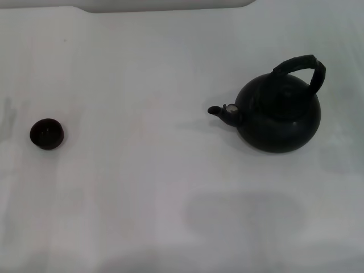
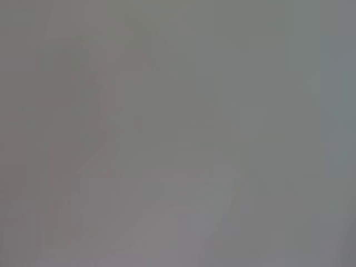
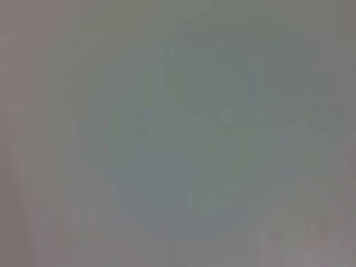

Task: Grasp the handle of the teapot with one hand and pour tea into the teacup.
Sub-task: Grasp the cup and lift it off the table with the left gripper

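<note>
In the head view a round squat black teapot (image 1: 278, 114) stands upright on the white table at the right. Its short spout (image 1: 219, 112) points left, with a pale spot at its base. Its thick black arched handle (image 1: 301, 65) rises over its top, joined at both sides. A tiny dark handleless teacup (image 1: 46, 133) stands far to the left, well apart from the teapot. Neither gripper shows in any view. Both wrist views show only a plain grey surface.
The white table (image 1: 148, 187) spreads across the head view. Its far edge (image 1: 170, 8) runs along the top. Faint shadows lie on the table at the front right.
</note>
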`<move>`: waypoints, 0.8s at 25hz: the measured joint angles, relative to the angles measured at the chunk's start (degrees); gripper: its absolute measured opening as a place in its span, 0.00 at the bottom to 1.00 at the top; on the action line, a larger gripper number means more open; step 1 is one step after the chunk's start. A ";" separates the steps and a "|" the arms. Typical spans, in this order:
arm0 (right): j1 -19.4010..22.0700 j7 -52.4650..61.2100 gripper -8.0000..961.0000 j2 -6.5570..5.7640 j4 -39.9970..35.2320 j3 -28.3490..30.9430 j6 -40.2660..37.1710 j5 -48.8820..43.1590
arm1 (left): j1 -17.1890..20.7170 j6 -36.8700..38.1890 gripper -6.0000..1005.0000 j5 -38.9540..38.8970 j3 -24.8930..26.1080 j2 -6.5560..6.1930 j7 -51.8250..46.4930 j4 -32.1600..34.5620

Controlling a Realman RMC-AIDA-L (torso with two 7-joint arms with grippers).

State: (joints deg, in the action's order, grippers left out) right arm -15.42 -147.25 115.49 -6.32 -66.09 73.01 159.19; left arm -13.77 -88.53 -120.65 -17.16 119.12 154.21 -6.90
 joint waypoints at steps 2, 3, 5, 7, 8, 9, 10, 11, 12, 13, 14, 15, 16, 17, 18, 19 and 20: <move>-0.19 0.02 0.66 -0.08 -0.60 0.00 -0.03 0.00 | 0.12 0.07 0.88 -0.02 -0.03 0.00 0.14 0.01; -0.23 0.02 0.66 -0.13 -1.08 0.00 -0.10 0.00 | 0.17 0.20 0.88 -0.02 -0.04 0.02 0.15 0.03; -0.32 0.02 0.66 -0.19 -1.78 0.04 -0.28 0.01 | 0.19 0.63 0.88 0.00 -0.08 0.06 0.15 0.04; -0.51 0.05 0.66 -0.28 -2.05 0.21 -0.35 0.04 | 0.19 1.53 0.88 0.12 -0.24 0.06 0.16 0.01; -0.63 0.05 0.66 -0.28 -2.05 0.35 -0.36 0.05 | 0.17 1.86 0.88 0.16 -0.28 0.07 0.17 -0.08; -0.70 -0.01 0.66 -0.29 -2.07 0.63 -0.38 0.06 | 0.16 2.07 0.87 0.17 -0.28 0.11 0.17 -0.19; -0.71 -0.07 0.66 -0.28 -2.07 0.83 -0.39 0.06 | 0.15 2.20 0.87 0.13 -0.27 0.14 0.17 -0.33; -0.73 -0.13 0.66 -0.26 -2.07 1.19 -0.39 0.06 | 0.15 2.27 0.87 0.12 -0.27 0.19 0.18 -0.46; -0.73 -0.16 0.66 -0.25 -2.07 1.49 -0.40 0.06 | 0.17 2.35 0.87 0.12 -0.28 0.22 0.15 -0.51; -0.74 -0.12 0.66 -0.24 -2.07 1.63 -0.40 0.05 | 0.20 2.43 0.87 0.17 -0.31 0.26 0.08 -0.57; -0.74 -0.11 0.66 -0.24 -2.07 1.75 -0.41 0.04 | 0.23 2.52 0.87 0.43 -0.36 0.28 -0.02 -0.70; -0.75 -0.11 0.66 -0.24 -2.06 1.85 -0.43 0.04 | 0.29 2.54 0.87 0.59 -0.41 0.29 -0.17 -0.97; -0.75 -0.11 0.66 -0.25 -2.00 1.95 -0.49 0.04 | 0.31 2.55 0.87 0.72 -0.44 0.29 -0.23 -1.17; -0.76 -0.10 0.66 -0.25 -1.95 2.01 -0.66 0.05 | 0.30 2.57 0.87 0.96 -0.45 0.29 -0.24 -1.39; -0.78 -0.09 0.66 -0.25 -1.90 2.03 -0.99 0.06 | 0.25 2.70 0.87 1.30 -0.45 0.28 -0.17 -1.58; -0.80 -0.08 0.66 -0.26 -1.91 2.04 -1.36 0.06 | 0.20 2.91 0.87 1.80 -0.46 0.28 -0.04 -1.70; -0.83 -0.08 0.66 -0.26 -1.96 2.05 -1.73 0.06 | 0.12 3.33 0.87 2.65 -0.48 0.28 0.12 -1.76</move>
State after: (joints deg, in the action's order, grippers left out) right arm -16.24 -147.33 115.23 -8.28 -64.05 71.28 159.25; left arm -13.65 -85.21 -118.00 -17.64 119.40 154.33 -8.66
